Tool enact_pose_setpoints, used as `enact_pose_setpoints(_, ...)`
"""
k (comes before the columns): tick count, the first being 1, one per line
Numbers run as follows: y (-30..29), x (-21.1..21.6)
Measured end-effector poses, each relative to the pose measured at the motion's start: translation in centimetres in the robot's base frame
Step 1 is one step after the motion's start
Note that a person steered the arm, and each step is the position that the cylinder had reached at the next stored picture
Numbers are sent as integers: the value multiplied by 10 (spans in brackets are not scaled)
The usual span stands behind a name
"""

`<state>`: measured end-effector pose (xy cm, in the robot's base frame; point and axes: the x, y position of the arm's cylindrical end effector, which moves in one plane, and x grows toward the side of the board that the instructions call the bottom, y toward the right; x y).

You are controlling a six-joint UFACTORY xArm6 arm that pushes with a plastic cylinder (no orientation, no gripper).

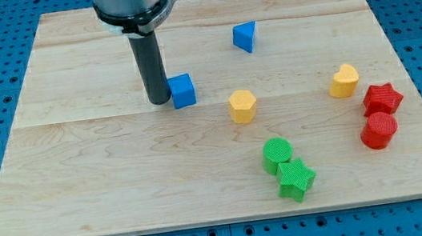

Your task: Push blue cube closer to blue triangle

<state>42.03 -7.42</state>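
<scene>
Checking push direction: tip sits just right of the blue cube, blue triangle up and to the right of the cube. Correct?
Wrong on one point: in the camera view my tip sits just to the left of the blue cube, close against it, not to its right. The rest holds: the blue triangle lies up and to the right of the cube.

Near my board's (82,182) middle sits a yellow hexagon (242,106). Toward its right edge are a yellow heart (344,81), red star (382,98) and red cylinder (379,130). By the bottom edge, a green cylinder (278,154) touches a green star (295,179).
</scene>
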Motion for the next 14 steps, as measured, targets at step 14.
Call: enact_pose_setpoints(14,97,-46)
